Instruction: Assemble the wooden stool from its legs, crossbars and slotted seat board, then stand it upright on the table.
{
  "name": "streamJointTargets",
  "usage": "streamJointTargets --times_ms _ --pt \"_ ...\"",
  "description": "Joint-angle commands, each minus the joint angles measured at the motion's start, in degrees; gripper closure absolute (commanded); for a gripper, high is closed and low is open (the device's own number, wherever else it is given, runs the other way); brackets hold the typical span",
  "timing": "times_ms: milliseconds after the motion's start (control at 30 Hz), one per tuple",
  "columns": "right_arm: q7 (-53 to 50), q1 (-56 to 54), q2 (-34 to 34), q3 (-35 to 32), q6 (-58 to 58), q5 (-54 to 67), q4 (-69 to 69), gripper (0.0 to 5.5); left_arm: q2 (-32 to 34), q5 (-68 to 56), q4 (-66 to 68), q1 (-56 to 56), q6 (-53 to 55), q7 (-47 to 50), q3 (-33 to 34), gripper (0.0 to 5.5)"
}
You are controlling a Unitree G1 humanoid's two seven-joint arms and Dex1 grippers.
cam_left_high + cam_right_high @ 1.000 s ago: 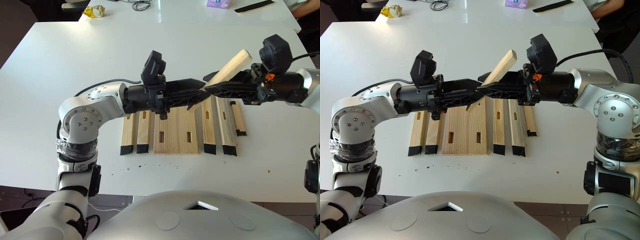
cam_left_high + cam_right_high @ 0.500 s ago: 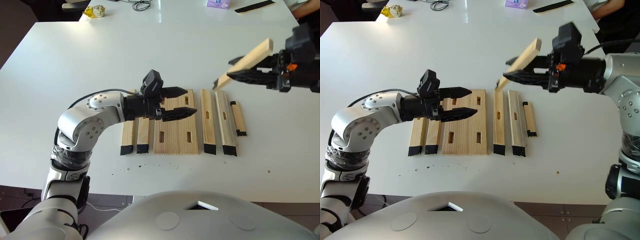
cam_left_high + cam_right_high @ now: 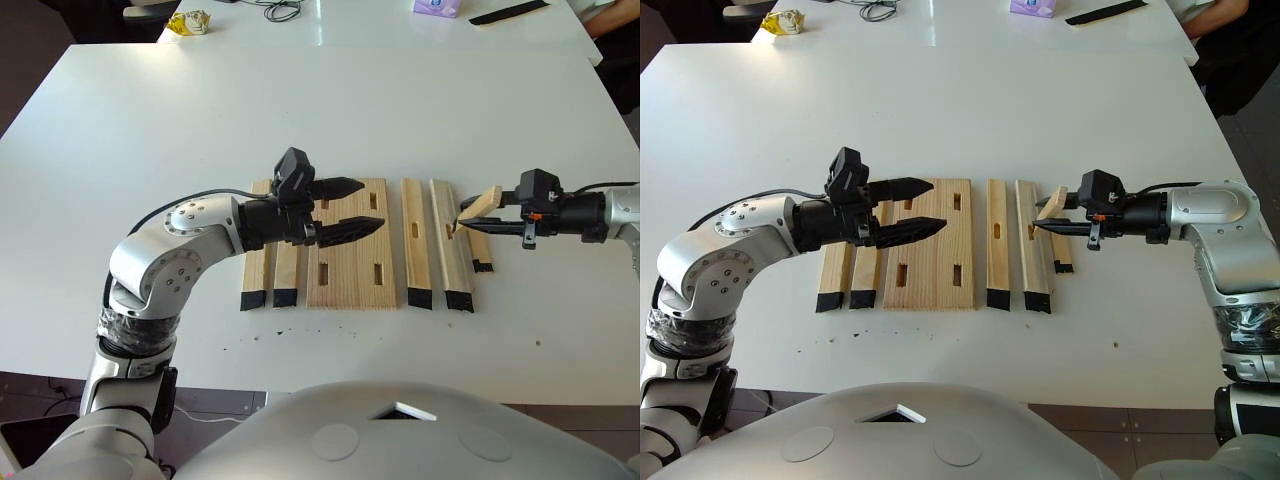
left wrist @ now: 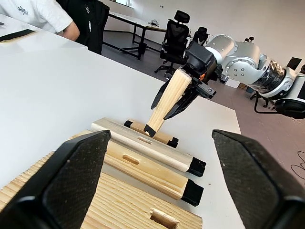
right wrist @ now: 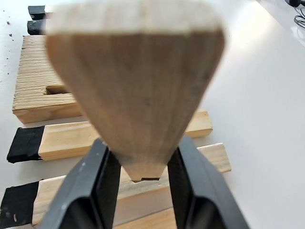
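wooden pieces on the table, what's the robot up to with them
The robot is early in assembling a stool. Its right gripper is shut on one wooden piece, held tilted with its black-tipped end down by the loose pieces lying right of the slotted seat board. The left gripper hovers open above the board. Nothing is joined yet; the other parts lie flat on the table.

The white table [image 3: 200,120] bears the slotted seat board [image 3: 350,282] flat near its front edge, black-tipped bars [image 3: 416,252] lying alongside.
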Motion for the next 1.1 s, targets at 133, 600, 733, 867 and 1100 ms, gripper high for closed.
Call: streamJointTargets --times_ms 133,600,733,867,1100 --pt "0.75 -0.23 1.31 0.45 -4.69 -2.44 3.83 4.2 -0.1 -1.76 -2.28 1.23 1.15 2.05 0.73 1.55" --pt "-0.19 2.1 3.24 1.94 -8.24 -4.77 3.77 4.2 0.87 -4.24 -2.68 -0.13 2.9 2.32 1.24 1.55" --pt "-0.41 3.3 3.28 2.0 -7.39 -4.21 1.88 4.2 1.14 -4.79 -2.79 -0.42 3.35 2.19 1.24 1.55" --pt "-0.02 4.82 2.88 2.17 -7.14 -4.37 1.44 4.2 1.43 -5.17 -2.58 -0.76 3.68 2.07 1.27 1.55" --pt "-1.41 7.69 4.18 2.29 -5.14 -3.56 2.73 4.2 2.12 -5.96 -2.1 -1.66 4.61 1.64 1.23 1.55"
